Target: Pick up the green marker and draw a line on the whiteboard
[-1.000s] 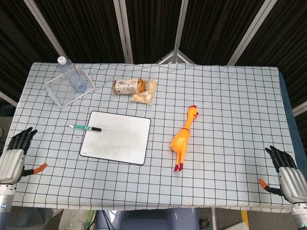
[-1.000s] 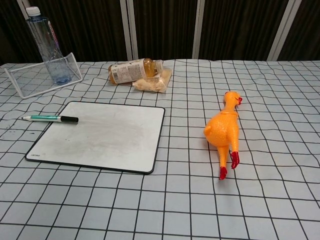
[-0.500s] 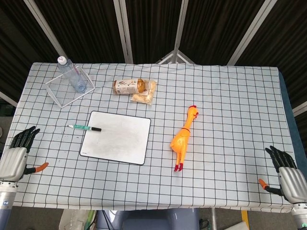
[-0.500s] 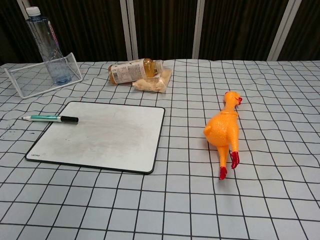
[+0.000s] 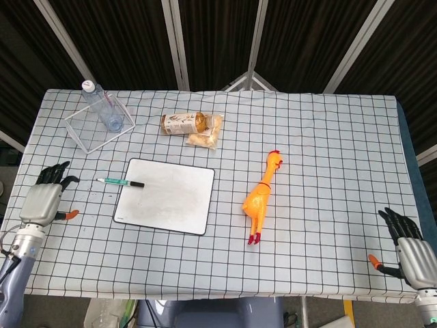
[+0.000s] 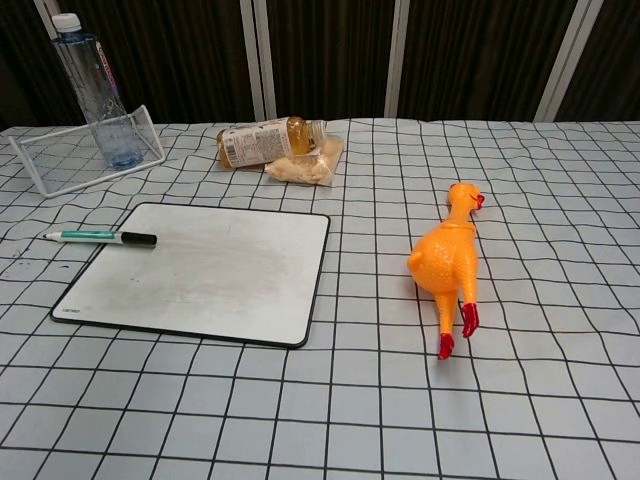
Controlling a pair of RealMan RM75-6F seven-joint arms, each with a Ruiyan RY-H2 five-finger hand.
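Observation:
The green marker (image 5: 119, 182) (image 6: 98, 237) lies flat with its black cap on the whiteboard's left edge and its body sticking out to the left. The whiteboard (image 5: 166, 195) (image 6: 200, 271) lies flat left of the table's middle, its surface faintly smudged. My left hand (image 5: 45, 201) hovers over the table's left edge, fingers spread and holding nothing, well left of the marker. Down at the front right corner my right hand (image 5: 407, 249) is open too. The chest view shows neither hand.
A yellow rubber chicken (image 5: 262, 197) (image 6: 447, 263) lies right of the board. Behind the board lie a brown bottle (image 5: 183, 123) (image 6: 259, 141) and a snack bag (image 5: 206, 133). A water bottle (image 5: 102, 106) (image 6: 96, 90) stands in a white wire rack (image 5: 86, 131) at the back left.
My left hand has moved forward and inward from the front left corner toward the marker. The right hand, marker and board have stayed put.

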